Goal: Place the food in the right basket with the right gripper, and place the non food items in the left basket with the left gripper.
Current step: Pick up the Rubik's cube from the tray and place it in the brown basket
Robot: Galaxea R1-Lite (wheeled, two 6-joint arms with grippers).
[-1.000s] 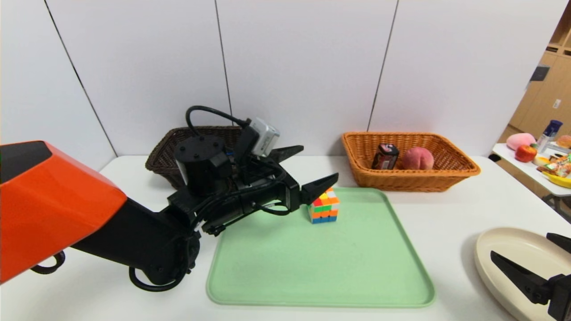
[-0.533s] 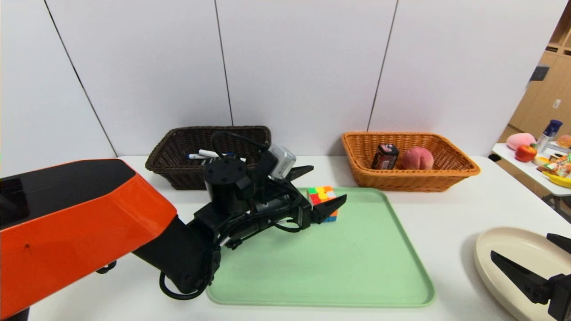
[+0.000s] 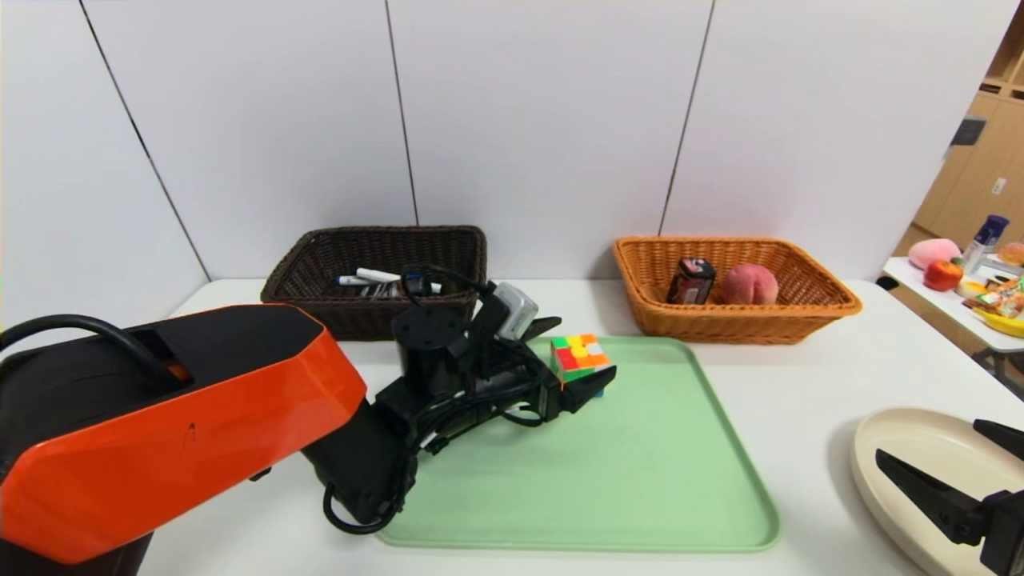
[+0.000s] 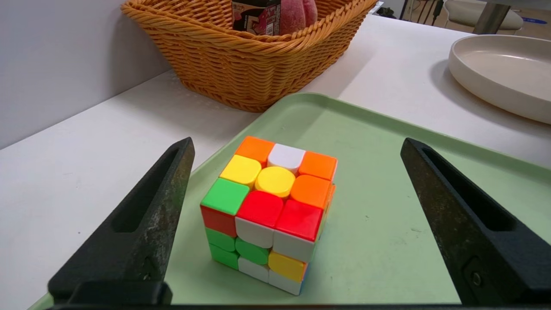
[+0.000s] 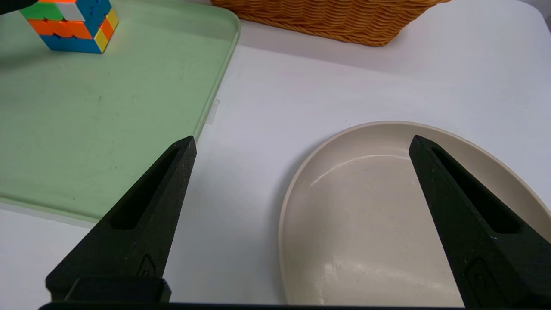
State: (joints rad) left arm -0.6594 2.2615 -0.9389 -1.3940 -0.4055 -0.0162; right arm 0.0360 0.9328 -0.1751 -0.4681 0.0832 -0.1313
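The multicoloured puzzle cube (image 3: 580, 354) stands on the back middle part of the green tray (image 3: 640, 480). My left gripper (image 3: 574, 356) is open, low over the tray, one finger on each side of the cube (image 4: 269, 211) without touching it. The dark brown basket (image 3: 320, 264) at the back left holds the white markers (image 3: 372, 278); the black tube is hidden. The orange basket (image 3: 808, 308) at the back right holds the peach (image 3: 750, 284) and the dark pink-labelled container (image 3: 692, 280). My right gripper (image 3: 952, 460) is open and empty, parked over a beige plate (image 3: 888, 448).
The tray lies in the middle of the white table, with the cube also in the right wrist view (image 5: 71, 23). The plate (image 5: 387, 215) sits at the front right. A side table (image 3: 972, 300) with fruit and bottles stands far right. A white wall runs behind the baskets.
My left arm has swung right and down from over the dark basket to the tray. Its open fingers now straddle the cube. The right arm has not moved.
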